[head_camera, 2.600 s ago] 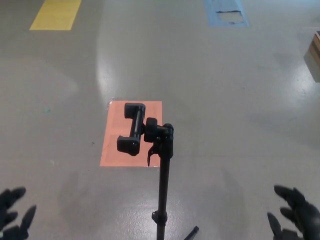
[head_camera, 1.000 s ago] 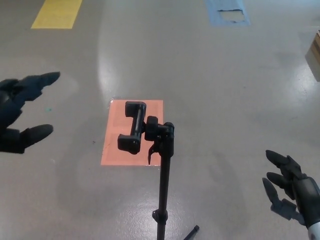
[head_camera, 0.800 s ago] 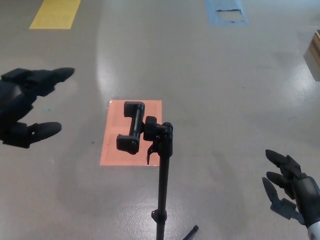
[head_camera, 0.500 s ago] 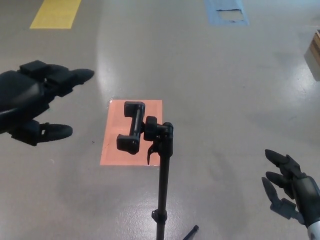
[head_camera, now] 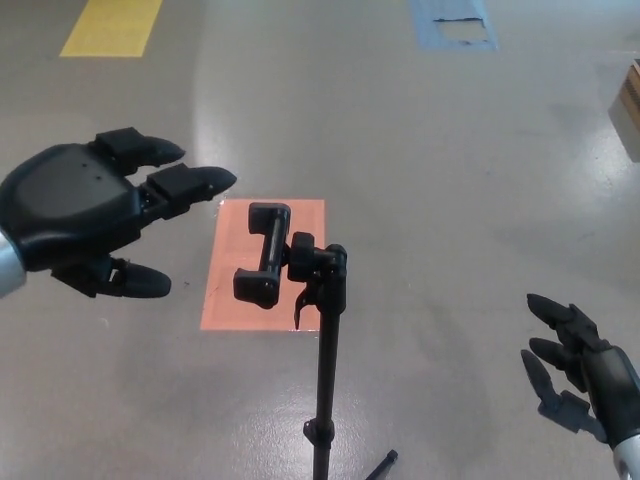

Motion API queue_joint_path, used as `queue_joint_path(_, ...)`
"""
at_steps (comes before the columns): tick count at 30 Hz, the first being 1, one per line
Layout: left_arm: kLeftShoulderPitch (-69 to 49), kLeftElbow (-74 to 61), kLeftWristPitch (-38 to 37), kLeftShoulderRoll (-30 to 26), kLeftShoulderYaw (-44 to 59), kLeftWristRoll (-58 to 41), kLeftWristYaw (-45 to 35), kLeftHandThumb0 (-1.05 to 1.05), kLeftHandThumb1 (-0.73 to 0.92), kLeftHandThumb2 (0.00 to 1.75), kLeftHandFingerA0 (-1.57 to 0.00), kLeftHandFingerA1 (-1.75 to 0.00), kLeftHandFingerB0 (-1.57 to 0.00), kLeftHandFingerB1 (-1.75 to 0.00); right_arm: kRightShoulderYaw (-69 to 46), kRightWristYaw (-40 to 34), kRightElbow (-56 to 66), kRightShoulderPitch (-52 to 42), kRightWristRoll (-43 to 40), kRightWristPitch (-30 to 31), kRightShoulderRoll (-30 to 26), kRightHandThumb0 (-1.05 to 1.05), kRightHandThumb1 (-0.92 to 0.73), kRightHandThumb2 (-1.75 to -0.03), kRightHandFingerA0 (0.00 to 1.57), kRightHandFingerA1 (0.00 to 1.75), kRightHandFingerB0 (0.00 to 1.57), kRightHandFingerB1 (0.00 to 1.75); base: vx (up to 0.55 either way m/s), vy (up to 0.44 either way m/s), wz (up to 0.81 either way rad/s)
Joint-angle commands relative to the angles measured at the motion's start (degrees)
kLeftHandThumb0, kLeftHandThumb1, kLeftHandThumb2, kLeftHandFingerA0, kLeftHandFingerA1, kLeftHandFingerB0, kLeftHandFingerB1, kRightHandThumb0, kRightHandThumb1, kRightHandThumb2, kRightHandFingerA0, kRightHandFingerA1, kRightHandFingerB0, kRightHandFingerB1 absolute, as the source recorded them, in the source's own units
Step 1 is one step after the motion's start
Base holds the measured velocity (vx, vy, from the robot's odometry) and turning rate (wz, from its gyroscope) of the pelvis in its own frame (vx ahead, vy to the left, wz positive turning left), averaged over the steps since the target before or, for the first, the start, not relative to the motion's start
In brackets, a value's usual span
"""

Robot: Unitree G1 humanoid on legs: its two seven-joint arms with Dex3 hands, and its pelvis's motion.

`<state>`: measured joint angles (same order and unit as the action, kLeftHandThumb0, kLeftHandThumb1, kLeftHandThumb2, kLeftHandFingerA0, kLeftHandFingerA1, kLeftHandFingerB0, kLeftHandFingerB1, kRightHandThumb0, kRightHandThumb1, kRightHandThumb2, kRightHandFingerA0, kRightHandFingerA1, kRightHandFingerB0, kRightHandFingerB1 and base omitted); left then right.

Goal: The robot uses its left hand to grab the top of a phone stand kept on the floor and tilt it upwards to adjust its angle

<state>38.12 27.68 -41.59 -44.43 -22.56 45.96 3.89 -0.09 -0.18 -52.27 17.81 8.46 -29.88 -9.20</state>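
Black phone stand stands untouched beside spread left hand.

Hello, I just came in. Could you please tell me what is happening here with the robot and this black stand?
The robot is reaching its left hand, open with fingers apart, toward the clamp at the top of the phone stand. The hand is beside the clamp and not touching it. The stand stands upright on the floor above an orange patch. The right hand is open, low and away from the stand.
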Motion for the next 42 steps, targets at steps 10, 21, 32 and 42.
queue_joint_path(10,3.2,-1.7,-3.0,-0.7,-1.1,4.4,1.3,-0.87,0.92,0.69,-0.16,-0.27,-0.01,-0.21,-0.1,0.4,-1.3,-0.3,-0.4,-1.9,-0.8,-0.68,-0.86,-0.65,0.24,0.36,0.15,0.29,0.00,0.000,0.00)
queue_joint_path(21,4.6,-3.4,-1.2,-0.7,1.5,1.9,-0.4,-0.84,0.88,0.67,-0.16,-0.27,0.00,-0.20,0.1,-0.1,-1.7,-0.2,0.2,-1.9,-1.0,-0.69,-0.86,-0.65,0.25,0.36,0.15,0.29,0.00,0.000,0.00)
queue_joint_path(32,5.7,-4.4,-0.9,0.0,2.6,1.2,-2.9,-0.85,0.72,1.09,-0.10,-0.35,0.00,-0.21,0.2,-0.2,-1.5,-0.5,0.2,-2.3,-0.9,-0.67,-0.86,-0.65,0.24,0.36,0.15,0.29,0.00,0.000,0.00)
queue_joint_path(42,5.1,-4.9,-0.8,1.3,1.6,3.0,-2.6,-0.86,0.70,1.05,-0.12,-0.39,-0.02,-0.23,0.2,-0.1,-1.4,0.0,0.1,-2.0,-1.0,-0.68,-0.86,-0.65,0.24,0.37,0.15,0.30,0.00,0.000,0.00)
